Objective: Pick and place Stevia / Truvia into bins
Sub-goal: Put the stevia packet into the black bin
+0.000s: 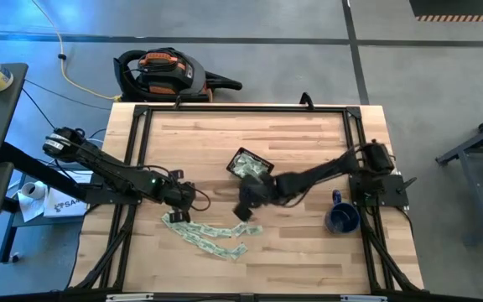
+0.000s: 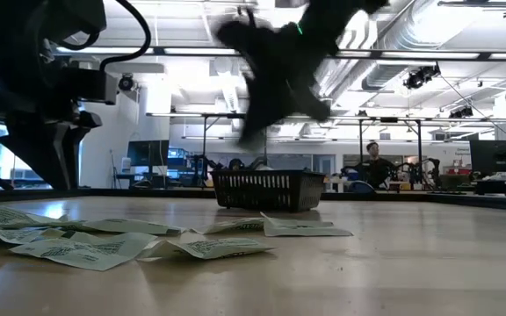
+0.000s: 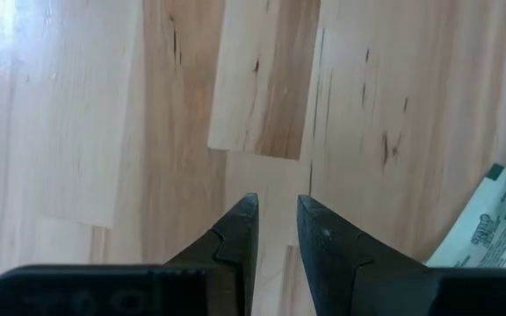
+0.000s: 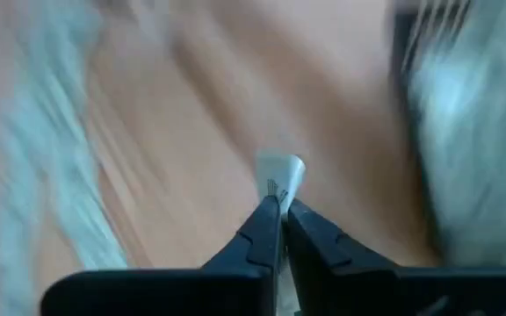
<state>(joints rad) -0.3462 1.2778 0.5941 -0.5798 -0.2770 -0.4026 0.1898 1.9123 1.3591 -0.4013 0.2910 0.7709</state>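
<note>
While the right claw (image 4: 282, 206) hangs above the desk (image 1: 309, 134) between the basket (image 1: 249, 164) and the sachet pile, it's pinched tight on one sachet (image 4: 281, 175) — a white paper corner sticks out past the closed tips in the right wrist view. High view puts that claw just below the basket, above the near end of the pile, not over the basket opening. Low view shows it lifted well clear of the desk surface, blurred.

Left claw (image 3: 275, 219) sits at the left end of the pile, fingers narrowly apart with bare wood showing through the gap, nothing in it. Overlapping sachets visible off to the side in its wrist view, not touching the fingers.

Loose sachets (image 1: 204, 231) lie flat in a strip along the front-middle of the desk, overlapping. Basket is mid-desk, tilted relative to the desk edges, with pale sachets already inside (image 1: 246, 170).

Dark blue mug (image 1: 341, 218) stands at the right side near the right arm's base, well apart from the pile.
</note>
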